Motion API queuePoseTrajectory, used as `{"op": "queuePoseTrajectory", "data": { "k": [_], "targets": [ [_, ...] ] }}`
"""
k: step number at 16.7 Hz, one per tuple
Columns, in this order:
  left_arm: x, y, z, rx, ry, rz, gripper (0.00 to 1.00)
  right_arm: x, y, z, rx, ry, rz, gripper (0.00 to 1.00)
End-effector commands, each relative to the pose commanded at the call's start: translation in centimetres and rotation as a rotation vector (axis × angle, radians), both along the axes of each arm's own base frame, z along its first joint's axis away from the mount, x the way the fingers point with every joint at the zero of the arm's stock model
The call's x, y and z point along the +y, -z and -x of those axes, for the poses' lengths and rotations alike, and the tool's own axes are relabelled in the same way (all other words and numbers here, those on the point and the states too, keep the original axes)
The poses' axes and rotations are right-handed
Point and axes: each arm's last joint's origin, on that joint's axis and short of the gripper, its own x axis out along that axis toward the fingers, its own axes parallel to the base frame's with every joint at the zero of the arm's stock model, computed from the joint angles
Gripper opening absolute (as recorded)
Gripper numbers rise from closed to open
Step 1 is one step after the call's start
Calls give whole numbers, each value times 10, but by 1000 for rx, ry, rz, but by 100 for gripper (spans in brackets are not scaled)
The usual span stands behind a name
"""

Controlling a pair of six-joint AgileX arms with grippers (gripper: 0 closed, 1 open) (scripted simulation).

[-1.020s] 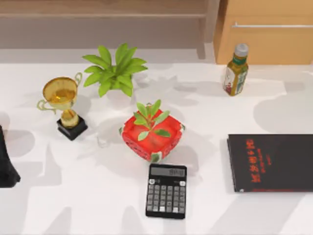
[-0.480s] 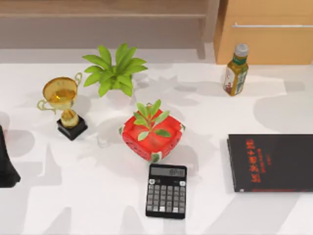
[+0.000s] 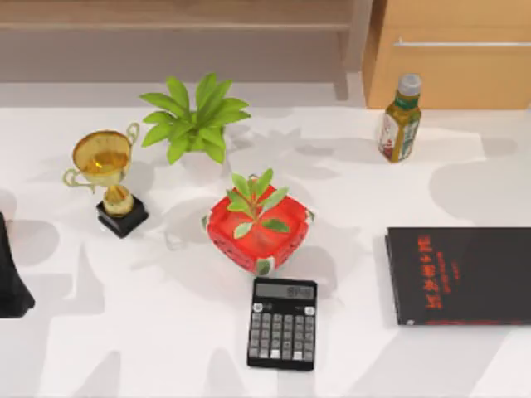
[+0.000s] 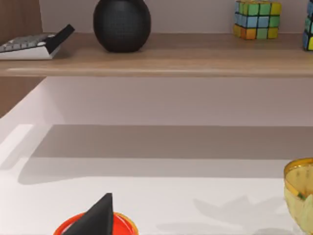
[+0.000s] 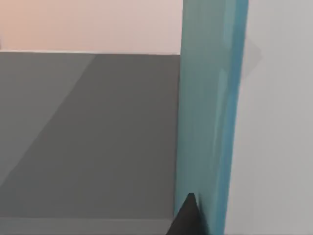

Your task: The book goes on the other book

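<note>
Right gripper (image 5: 188,218) shows in its own wrist view as a single dark fingertip lying against the teal-blue cover of the book (image 5: 208,112); the book rises from that fingertip as a tall upright band, touching it, so the gripper looks to be clamped on the book, though the second finger is hidden. Beside the book in that view lie a grey surface and a pale peach band beyond it. On the table (image 3: 166,332), the other book (image 3: 460,275), black with red characters, lies flat at the right side, its far edge cut by the picture's border, with nothing resting on it. Near its left edge sits a black calculator (image 3: 282,323), and just behind the calculator a red pot with a small green plant (image 3: 259,228). Farther back stands a larger leafy plant (image 3: 192,124), and to its left a gold trophy (image 3: 108,178) on a black base. A bottle with a green label (image 3: 400,120) stands upright at the back right, well apart from the black book. Left gripper (image 3: 10,274) sits parked at the table's left edge; whether its fingers are apart or together cannot be told. Its wrist view shows a wooden shelf (image 4: 171,56) carrying a round black speaker (image 4: 121,23) and a colourful puzzle cube (image 4: 257,18).
</note>
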Motion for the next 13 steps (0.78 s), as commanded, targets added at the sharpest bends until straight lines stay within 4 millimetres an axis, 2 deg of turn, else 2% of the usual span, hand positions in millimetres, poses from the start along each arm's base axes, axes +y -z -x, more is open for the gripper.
{"op": "queuePoseTrajectory", "data": {
  "k": [2, 3, 13],
  "targets": [
    [0, 0, 0, 0, 0, 0, 100, 0, 0, 0, 0, 0, 0, 2],
    [0, 0, 0, 0, 0, 0, 100, 0, 0, 0, 0, 0, 0, 0],
    [0, 0, 0, 0, 0, 0, 100, -1, -3, 3, -2, 3, -1, 0]
  ]
}}
